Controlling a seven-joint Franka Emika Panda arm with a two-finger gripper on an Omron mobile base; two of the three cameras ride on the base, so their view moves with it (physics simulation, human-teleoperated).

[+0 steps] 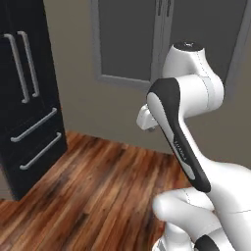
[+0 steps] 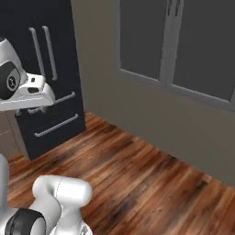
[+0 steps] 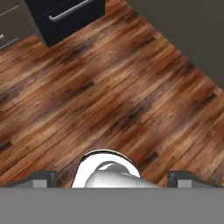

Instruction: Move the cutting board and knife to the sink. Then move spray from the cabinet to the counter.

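Robot arm [image 1: 181, 132] lower right of left base view, over wooden floor [image 3: 109, 96]. Claw [image 3: 112, 181] at bottom of hand view, jaws spread wide, holding nothing. Black fridge [image 1: 24, 98] upper left, grey glass cabinet [image 2: 183, 46] upper right. Board, knife, sink, spray unseen, location unknown; task seemingly barely begun, everything left.

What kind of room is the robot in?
Probably a kitchen. There's a tall black fridge with long silver handles, a wooden floor, and a grey glass-fronted cabinet on the beige wall.
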